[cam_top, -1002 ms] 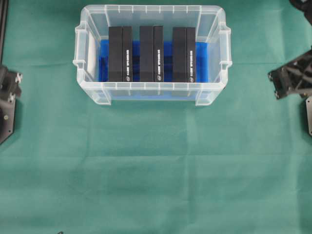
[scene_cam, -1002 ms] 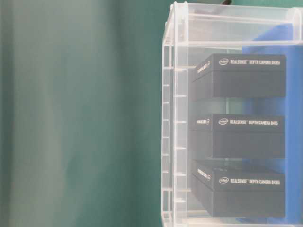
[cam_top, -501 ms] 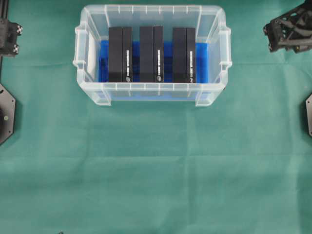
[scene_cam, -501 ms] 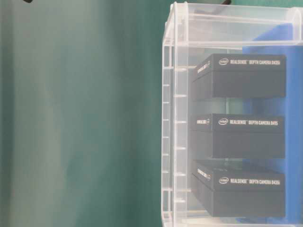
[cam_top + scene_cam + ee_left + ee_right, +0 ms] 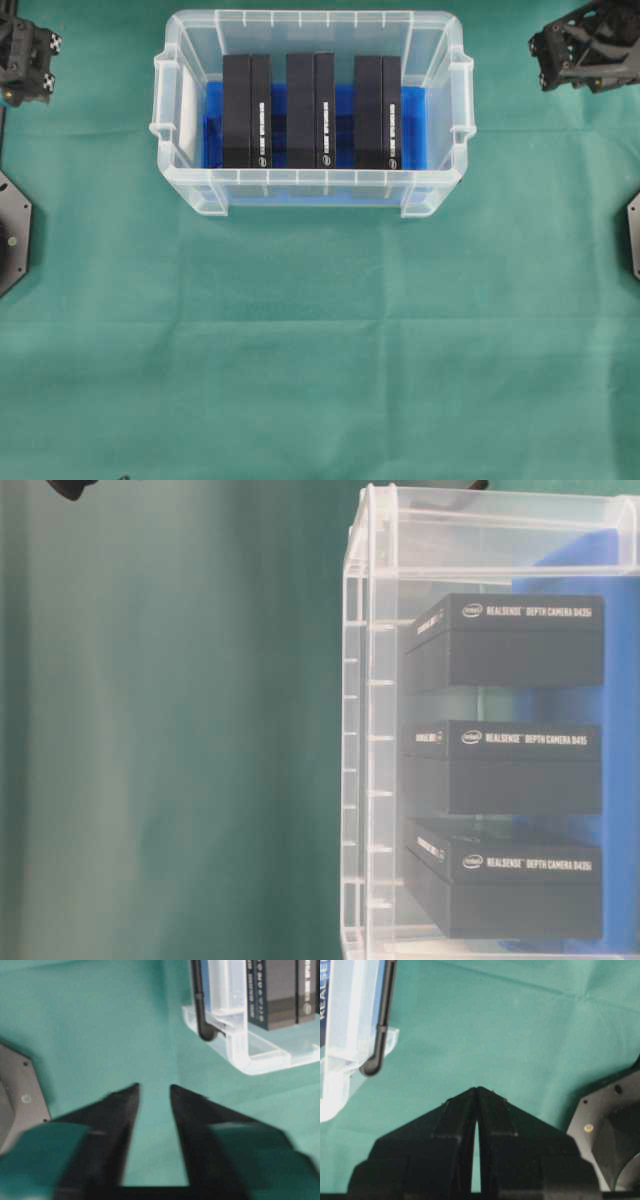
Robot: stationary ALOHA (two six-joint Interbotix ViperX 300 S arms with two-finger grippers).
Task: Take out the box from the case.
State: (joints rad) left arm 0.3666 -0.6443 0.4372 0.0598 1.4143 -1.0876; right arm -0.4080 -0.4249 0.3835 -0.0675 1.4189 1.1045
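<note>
I had swung both arms up beside the case (image 5: pixel 310 195), left gripper (image 5: pixel 153 1091) now parted at nine o'clock, right gripper (image 5: pixel 477 1091) closed at three, RealSense boxes (image 5: pixel 313 110) untouched inside.

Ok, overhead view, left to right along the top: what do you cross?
Left gripper → case's left wall → left box → middle box → right box → case's right wall → right gripper.

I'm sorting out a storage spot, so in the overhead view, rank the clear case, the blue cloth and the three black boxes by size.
1. The case, largest.
2. The blue cloth, lining its bottom.
3. The left box, middle box and right box look alike, so no ranking.
</note>
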